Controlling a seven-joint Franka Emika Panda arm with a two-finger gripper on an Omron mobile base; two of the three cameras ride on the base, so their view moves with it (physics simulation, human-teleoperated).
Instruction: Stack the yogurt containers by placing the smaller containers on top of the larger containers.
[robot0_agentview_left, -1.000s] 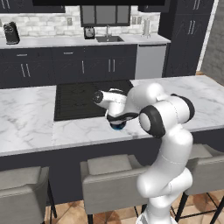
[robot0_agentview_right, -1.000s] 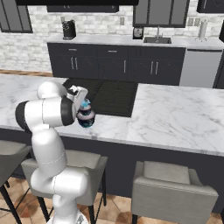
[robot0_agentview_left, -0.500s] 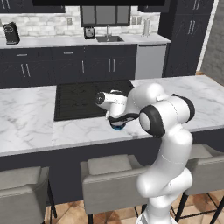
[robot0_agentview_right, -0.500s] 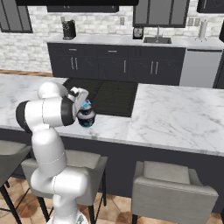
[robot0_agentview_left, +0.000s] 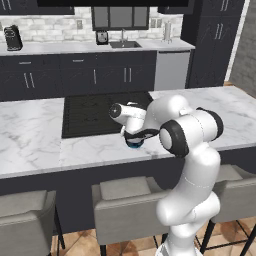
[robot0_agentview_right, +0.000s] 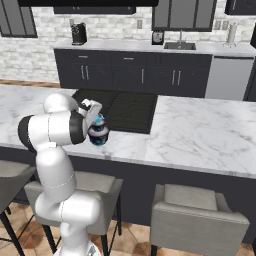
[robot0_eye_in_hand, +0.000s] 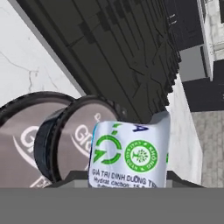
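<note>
Near the marble counter's (robot0_agentview_right: 200, 130) front edge, beside the cooktop (robot0_agentview_right: 125, 107), the gripper (robot0_agentview_right: 96, 122) holds one tiny light-blue cup (robot0_eye_in_hand: 129, 153) pinched over two dark cups, widest (robot0_eye_in_hand: 19, 131) and lesser (robot0_eye_in_hand: 70, 140); released off-centre, it would likely tip and roll off.

Glossy veined marble counter (robot0_agentview_left: 35, 135); matt black cooktop (robot0_agentview_left: 90, 115); foil-wrapped light-blue cup (robot0_eye_in_hand: 131, 153).
</note>
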